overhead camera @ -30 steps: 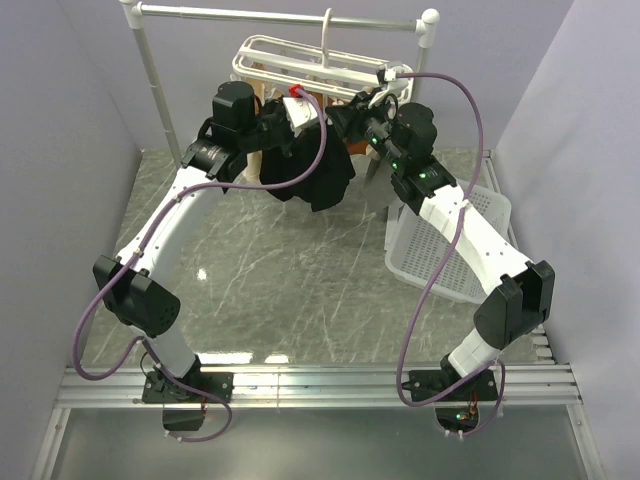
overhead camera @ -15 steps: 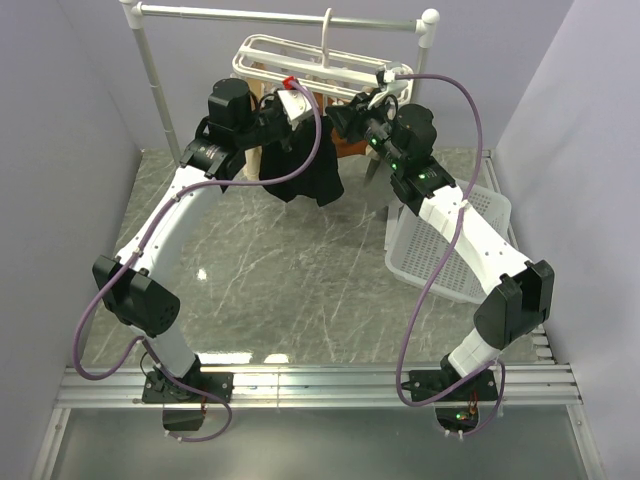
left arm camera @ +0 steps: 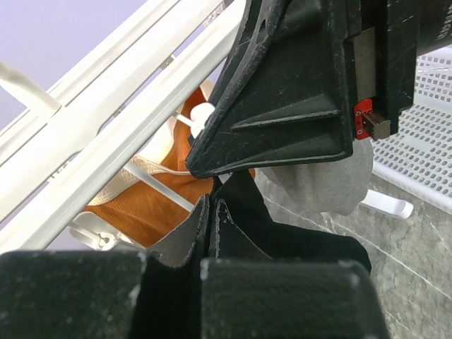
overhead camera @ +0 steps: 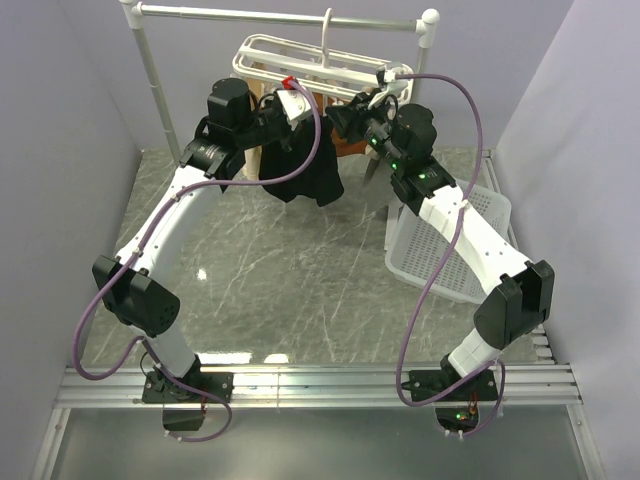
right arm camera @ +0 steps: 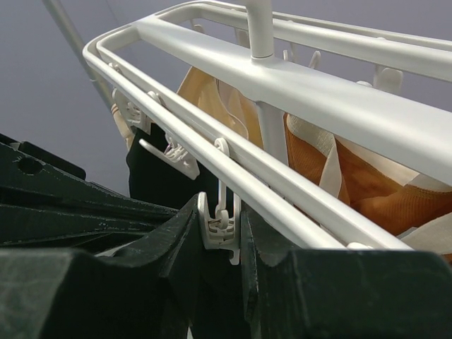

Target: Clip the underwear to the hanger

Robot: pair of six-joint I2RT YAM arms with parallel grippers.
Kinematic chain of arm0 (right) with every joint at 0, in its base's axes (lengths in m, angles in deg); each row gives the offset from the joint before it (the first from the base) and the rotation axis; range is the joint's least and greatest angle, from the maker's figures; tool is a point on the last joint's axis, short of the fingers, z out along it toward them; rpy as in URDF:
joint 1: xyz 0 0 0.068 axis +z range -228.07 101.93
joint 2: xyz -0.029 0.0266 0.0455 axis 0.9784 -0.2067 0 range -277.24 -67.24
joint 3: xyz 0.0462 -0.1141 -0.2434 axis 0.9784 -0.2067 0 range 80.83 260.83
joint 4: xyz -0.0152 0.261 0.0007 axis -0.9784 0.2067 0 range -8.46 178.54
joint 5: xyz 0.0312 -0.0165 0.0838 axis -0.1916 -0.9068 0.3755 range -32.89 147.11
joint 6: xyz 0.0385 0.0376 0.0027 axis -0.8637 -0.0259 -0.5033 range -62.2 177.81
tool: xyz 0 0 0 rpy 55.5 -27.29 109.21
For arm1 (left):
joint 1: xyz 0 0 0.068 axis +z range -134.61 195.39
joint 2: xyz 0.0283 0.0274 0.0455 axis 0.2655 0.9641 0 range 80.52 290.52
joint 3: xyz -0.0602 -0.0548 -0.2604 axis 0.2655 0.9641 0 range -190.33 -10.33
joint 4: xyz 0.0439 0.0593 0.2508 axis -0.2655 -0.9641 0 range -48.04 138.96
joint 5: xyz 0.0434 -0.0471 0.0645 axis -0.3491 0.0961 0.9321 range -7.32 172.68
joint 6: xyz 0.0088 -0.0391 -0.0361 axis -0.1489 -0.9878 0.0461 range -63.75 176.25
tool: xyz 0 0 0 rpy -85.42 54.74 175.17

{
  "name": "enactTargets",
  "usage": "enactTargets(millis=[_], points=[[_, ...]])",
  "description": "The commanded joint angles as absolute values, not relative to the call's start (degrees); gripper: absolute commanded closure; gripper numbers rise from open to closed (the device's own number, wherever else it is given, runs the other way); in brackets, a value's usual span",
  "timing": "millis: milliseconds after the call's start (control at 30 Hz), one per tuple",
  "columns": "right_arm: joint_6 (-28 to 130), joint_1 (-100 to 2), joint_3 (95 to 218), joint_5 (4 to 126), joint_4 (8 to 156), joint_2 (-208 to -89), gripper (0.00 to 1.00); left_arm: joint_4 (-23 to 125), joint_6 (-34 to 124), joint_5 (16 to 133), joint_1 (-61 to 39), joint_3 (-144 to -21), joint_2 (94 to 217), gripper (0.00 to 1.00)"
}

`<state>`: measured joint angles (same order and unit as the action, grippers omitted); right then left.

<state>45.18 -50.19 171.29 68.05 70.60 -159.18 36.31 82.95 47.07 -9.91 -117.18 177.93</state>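
From above, the left gripper (overhead camera: 288, 104) holds the underwear (overhead camera: 312, 172) under the hanger (overhead camera: 290, 58), its length hanging downward. Left wrist: jaws clenched on a black fold. Right wrist: the right gripper (right arm camera: 220, 236) flanks a clip (right arm camera: 219, 224), apparently squeezing it, with the fabric just left of those jaws.

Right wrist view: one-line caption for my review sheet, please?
Right gripper jaws pinch a dangling white clip on the hanger, black underwear close behind it, orange garment beyond.
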Motion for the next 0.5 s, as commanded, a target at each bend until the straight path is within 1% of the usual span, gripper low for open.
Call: enactTargets(millis=[0, 300, 400, 467], points=[[44.18, -49.24, 171.62, 69.68, 78.2, -158.74, 0.71, 39.64, 82.53, 45.16, -9.74, -119.06, 177.38, 1.0], [41.9, -49.68, 172.59, 70.82, 78.55, -158.21, 0.67, 40.51, 82.09, 44.8, -9.74, -119.67, 178.17, 1.0], [41.37, -49.68, 172.94, 71.17, 78.73, -158.12, 0.65, 41.22, 81.39, 44.8, -9.74, -119.76, 178.34, 1.0], [41.19, -49.6, 173.12, 71.26, 78.9, -158.21, 0.61, 41.4, 81.39, 44.63, -9.65, -119.76, 178.52, 1.0]])
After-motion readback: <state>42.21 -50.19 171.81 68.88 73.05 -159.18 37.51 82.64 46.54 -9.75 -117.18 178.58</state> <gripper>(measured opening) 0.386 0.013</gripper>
